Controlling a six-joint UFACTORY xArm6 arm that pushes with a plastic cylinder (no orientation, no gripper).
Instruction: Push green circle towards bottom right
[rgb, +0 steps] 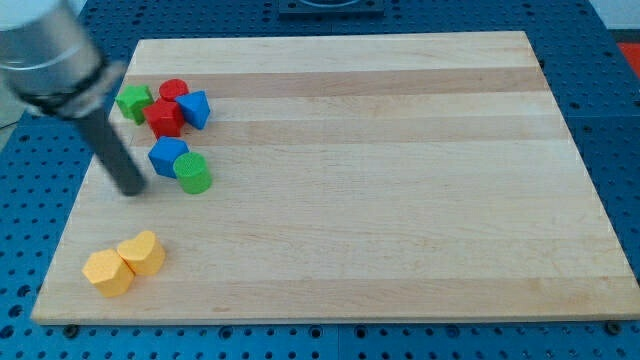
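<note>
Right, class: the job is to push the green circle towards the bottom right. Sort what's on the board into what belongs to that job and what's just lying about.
Belongs to the job:
- green circle
- my tip, at the view's left of the green circle, apart from it

Just lying about:
- blue block, touching the green circle
- green block
- red circle
- red block
- second blue block
- two yellow blocks

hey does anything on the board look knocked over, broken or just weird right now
Nothing stands out. The blocks all sit flat on the wooden board: the green circle touches a blue block, the two yellow blocks sit together at the view's bottom left. My tip is just left of the blue block.
</note>
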